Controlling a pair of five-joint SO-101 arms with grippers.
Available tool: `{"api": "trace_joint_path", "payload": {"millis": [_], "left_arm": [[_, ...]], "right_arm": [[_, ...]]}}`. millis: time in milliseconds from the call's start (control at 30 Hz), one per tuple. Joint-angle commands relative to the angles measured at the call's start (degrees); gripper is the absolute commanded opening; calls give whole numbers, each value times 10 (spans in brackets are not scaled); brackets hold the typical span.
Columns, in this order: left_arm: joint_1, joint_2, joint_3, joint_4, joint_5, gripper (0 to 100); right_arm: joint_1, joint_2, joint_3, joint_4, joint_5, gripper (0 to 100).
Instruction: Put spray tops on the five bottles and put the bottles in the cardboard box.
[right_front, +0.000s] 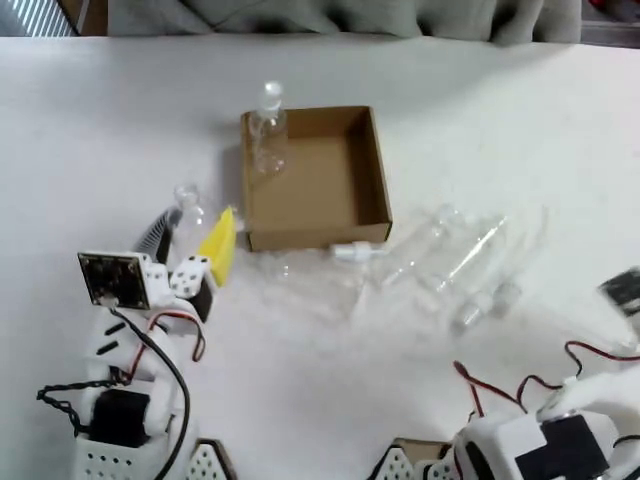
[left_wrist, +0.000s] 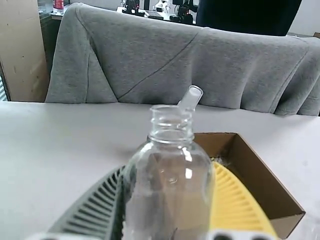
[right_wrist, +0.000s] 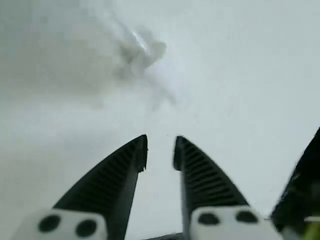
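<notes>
Bottle (left_wrist: 167, 192) with bare neck is clamped upright in the left claw (left_wrist: 167, 170). Beyond this claw, a little to its yellow side, the cardboard box (left_wrist: 250, 170) is seen, with one capped bottle (right_front: 268, 135) stood inside. The right claw (right_wrist: 160, 150) is held slightly apart over the table (right_wrist: 240, 90); a blurred clear object (right_wrist: 142, 50) is seen ahead of it

Grey fabric (left_wrist: 200, 65) behind white table (right_front: 100, 120)

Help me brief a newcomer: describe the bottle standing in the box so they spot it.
Mid-table sits the cardboard box. The bottle stands upright in its far left corner, spray top fitted. The left gripper holds an uncapped bottle; other bottles lie right of the box.
</notes>
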Motion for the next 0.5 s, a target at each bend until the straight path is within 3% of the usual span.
{"api": "trace_joint_path", "payload": {"millis": [0, 133, 200, 467], "left_arm": [[-1, -6, -2, -11, -3, 20], [-2, -6, -2, -11, -3, 20], [-4, -6, -2, -11, -3, 20], [-6, -6, -2, -11, -3, 20]], "right_arm": [[42, -29, -36, 73, -126, 31], [64, -2, -32, 55, -208, 30], [65, 24, -33, 22, -287, 30], [15, 186, -38, -195, -487, 31]]}}
